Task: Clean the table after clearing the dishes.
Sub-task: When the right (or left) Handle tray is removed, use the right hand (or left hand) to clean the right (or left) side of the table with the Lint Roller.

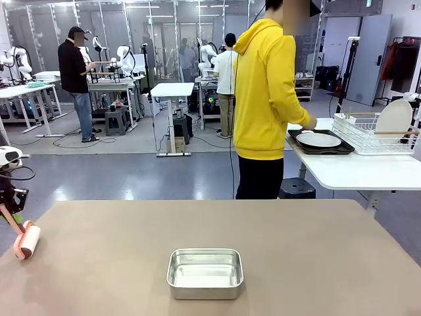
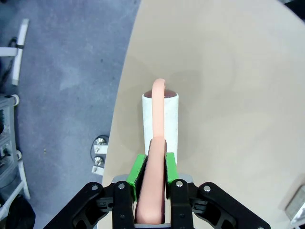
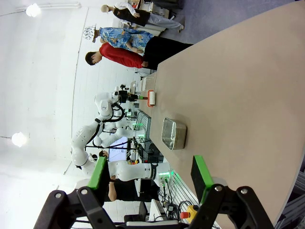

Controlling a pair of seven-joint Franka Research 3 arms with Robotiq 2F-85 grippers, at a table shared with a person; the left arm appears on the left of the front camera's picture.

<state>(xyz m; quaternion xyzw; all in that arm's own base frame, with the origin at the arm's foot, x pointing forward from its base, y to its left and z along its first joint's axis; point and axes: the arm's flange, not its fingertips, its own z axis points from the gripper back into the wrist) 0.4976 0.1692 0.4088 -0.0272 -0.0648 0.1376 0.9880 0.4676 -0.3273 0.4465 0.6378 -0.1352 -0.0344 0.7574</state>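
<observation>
The tan table (image 1: 296,250) (image 2: 228,95) (image 3: 248,76) stretches across the foreground. At its left edge, my left gripper (image 1: 9,209) (image 2: 152,164) is shut on the pink handle of a lint roller, whose white roll (image 1: 27,240) (image 2: 161,121) rests on the tabletop near the edge. My right gripper (image 3: 150,174) is open above the table with nothing between its green pads. A white plate (image 1: 319,139) lies on a dark tray (image 1: 322,150) on the white side table at the far right, where a person in a yellow hoodie (image 1: 266,85) has a hand at it.
A small steel pan (image 1: 204,273) (image 3: 174,133) stands on the table near the front middle. A white wire dish rack (image 1: 375,135) with an upright plate (image 1: 393,118) sits on the side table (image 1: 355,172). Other people and tables are farther back.
</observation>
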